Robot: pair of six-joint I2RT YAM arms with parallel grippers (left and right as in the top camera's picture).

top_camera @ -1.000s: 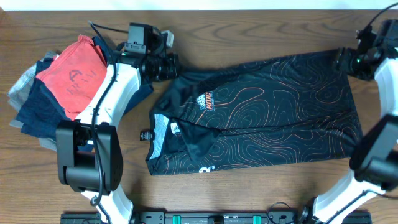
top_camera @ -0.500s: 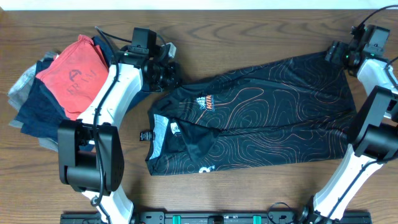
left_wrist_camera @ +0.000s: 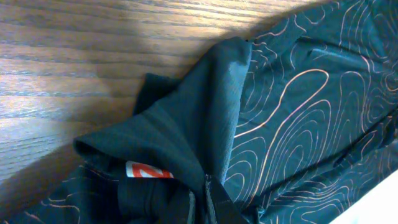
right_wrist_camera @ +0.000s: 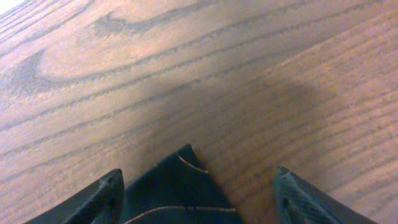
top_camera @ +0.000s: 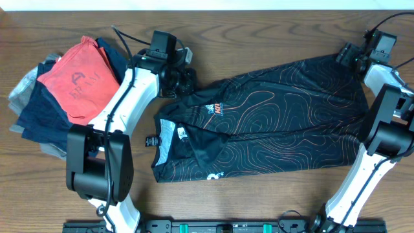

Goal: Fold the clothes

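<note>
Claws first, overhead view: left claw (top_camera: 183, 81) sits on the top-left corner of the black contour-line jersey (top_camera: 272, 123), at the collar end. You can't judge its opening from up here. The right claw (top_camera: 347, 55) sits at the top-right corner of the same jersey, at the hem end. The jersey lies lengthwise across the middle of the table (top_camera: 259, 39), collar end to the left. Its lower left part is folded over on itself. Near its left end you have a pile: red-orange shirt (top_camera: 74, 84) on top of navy garments (top_camera: 39, 120).

Left wrist view: this claw is closed, fingers pinched together on a bunched fold of jersey fabric at the bottom of the frame. The fabric runs up from the pinch in a tented ridge. A small red-and-white tag (left_wrist_camera: 148, 170) shows just left of the pinch. You see bare wood along the left and top.

Right wrist view: this claw is wide open, one finger at each lower corner of the frame. A pointed jersey corner lies on the table between the fingers, not gripped. Whether the cloth touches either finger, you can't tell.
</note>
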